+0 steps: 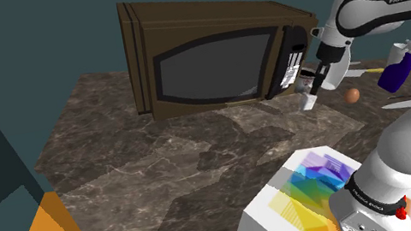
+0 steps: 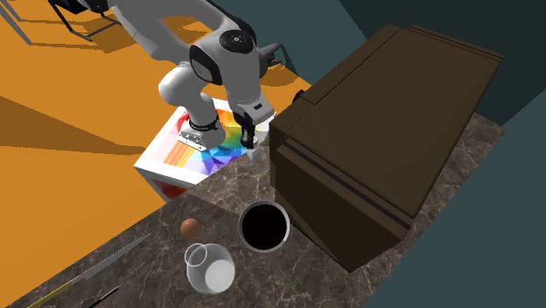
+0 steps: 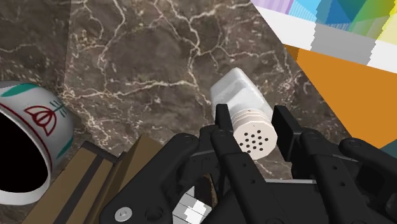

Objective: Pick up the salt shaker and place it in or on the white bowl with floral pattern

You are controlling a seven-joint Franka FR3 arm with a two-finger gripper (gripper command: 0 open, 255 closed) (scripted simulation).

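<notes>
A white salt shaker (image 3: 245, 102) with a ribbed, perforated cap sits clasped between my black fingers (image 3: 222, 127), so the gripper (image 3: 252, 118) is shut on it over the dark marble counter (image 3: 159, 57). In the shoulder view the gripper (image 1: 312, 87) hangs just in front of the microwave's right end, the shaker (image 1: 308, 102) showing white below it. The white bowl (image 3: 32, 127), with a red flower and green trim on its wall, lies a short way off to the gripper's side. From the second exterior view the bowl (image 2: 264, 226) looks dark inside and rests against the microwave, below the gripper (image 2: 252, 138).
A large brown microwave (image 1: 211, 57) takes up the back of the counter. A brown egg (image 1: 352, 96), a blue spray bottle (image 1: 395, 68) and a knife (image 1: 410, 102) lie at the shoulder view's right. A clear glass vessel (image 2: 210, 268) stands beside the bowl. The rainbow-topped stand (image 1: 322, 194) adjoins the counter.
</notes>
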